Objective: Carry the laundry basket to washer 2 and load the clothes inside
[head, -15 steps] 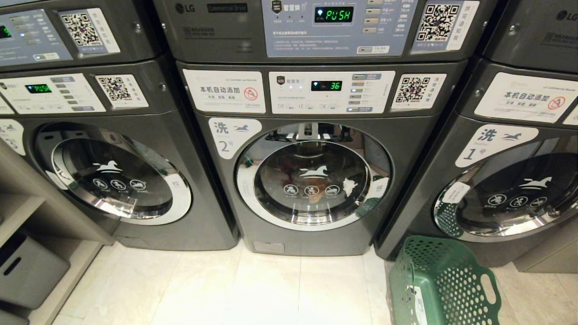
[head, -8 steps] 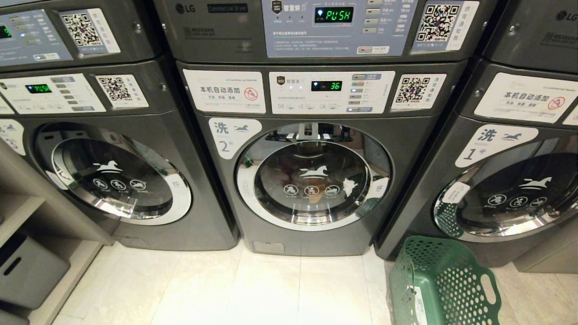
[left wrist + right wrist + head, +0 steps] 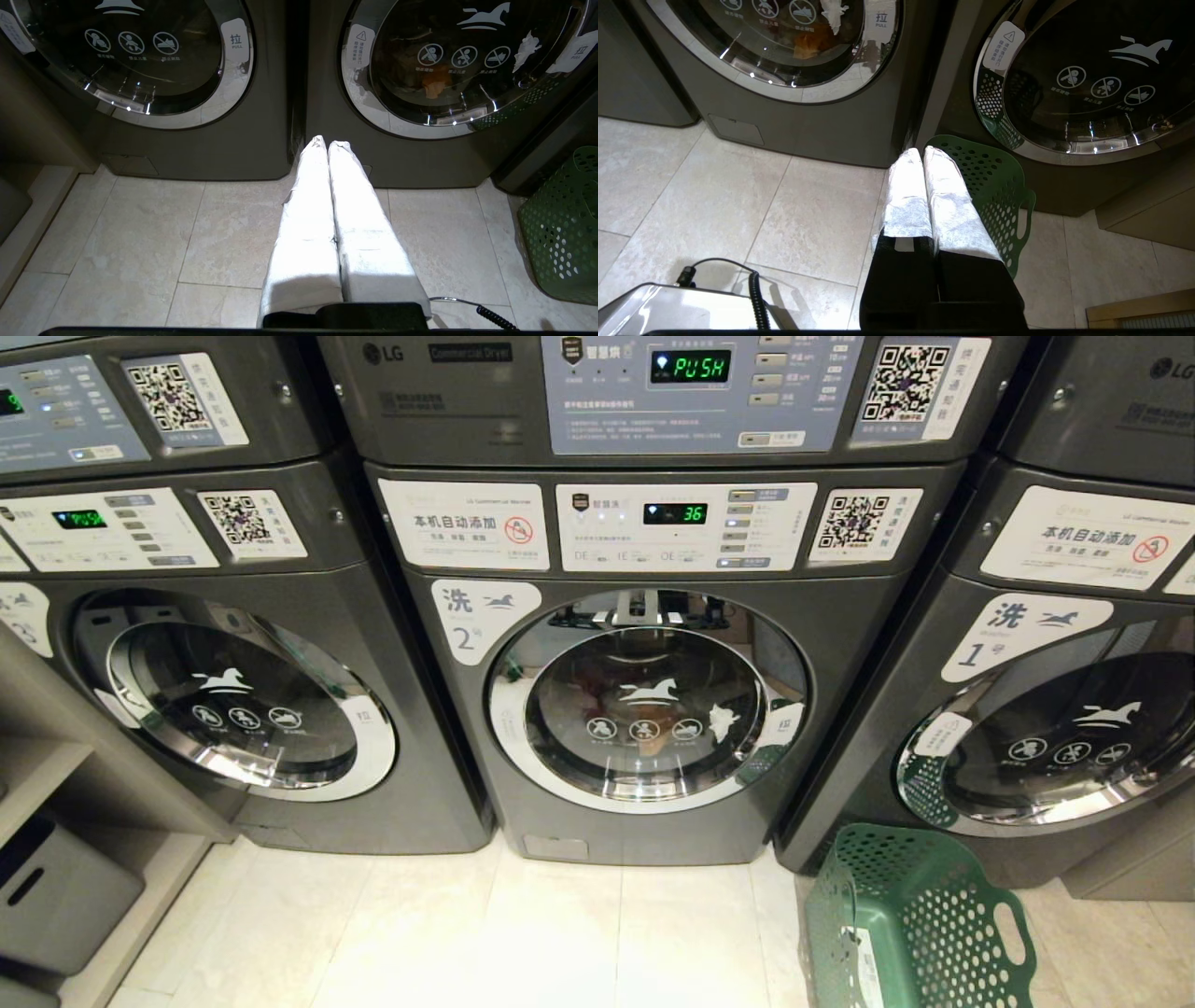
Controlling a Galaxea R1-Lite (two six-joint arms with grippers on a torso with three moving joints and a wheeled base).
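Note:
Washer 2 (image 3: 644, 709) stands dead ahead with its round door shut and the display showing 36. Behind the glass lie the clothes (image 3: 432, 84), an orange piece among them. The green laundry basket (image 3: 915, 924) sits on the floor at the lower right, in front of washer 1, and no garments show in it. My left gripper (image 3: 328, 143) hangs shut and empty low before washer 2. My right gripper (image 3: 920, 151) is shut and empty short of the basket. Neither arm shows in the head view.
Washer 1 (image 3: 1055, 737) is on the right and a third washer (image 3: 243, 709) on the left, both doors shut. Dryers are stacked above. A shelf with a grey bin (image 3: 56, 896) stands at the far left. Pale tiled floor (image 3: 523, 933) lies in front.

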